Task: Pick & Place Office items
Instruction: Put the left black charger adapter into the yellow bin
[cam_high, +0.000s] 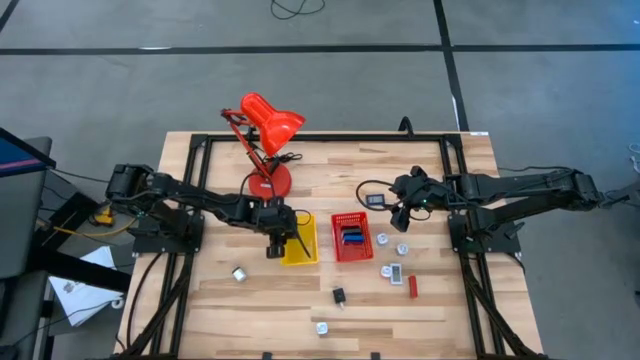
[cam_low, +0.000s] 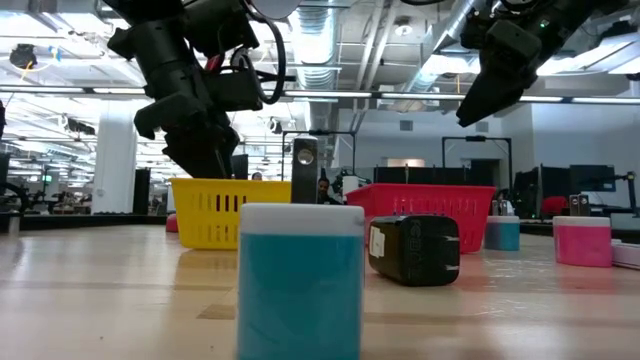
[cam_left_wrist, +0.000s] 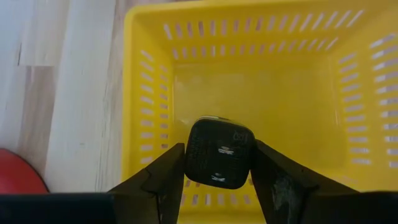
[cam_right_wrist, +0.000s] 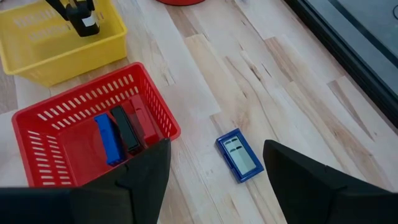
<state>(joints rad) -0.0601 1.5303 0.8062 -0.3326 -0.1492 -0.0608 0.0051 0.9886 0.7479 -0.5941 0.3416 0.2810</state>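
Sitting between left end effector (cam_left_wrist: 217, 180) fingers: black charger (cam_left_wrist: 219, 152), over yellow basket (cam_left_wrist: 149, 81).

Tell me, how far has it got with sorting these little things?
Part way. Three flat pieces already lie in the red basket. The left pincer holds a black block over the empty yellow basket. A blue piece under the open right pincer and several others await.

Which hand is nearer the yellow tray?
Left. The left hand hangs over the yellow tray, holding a black piece; the right hand hovers beyond the red tray.
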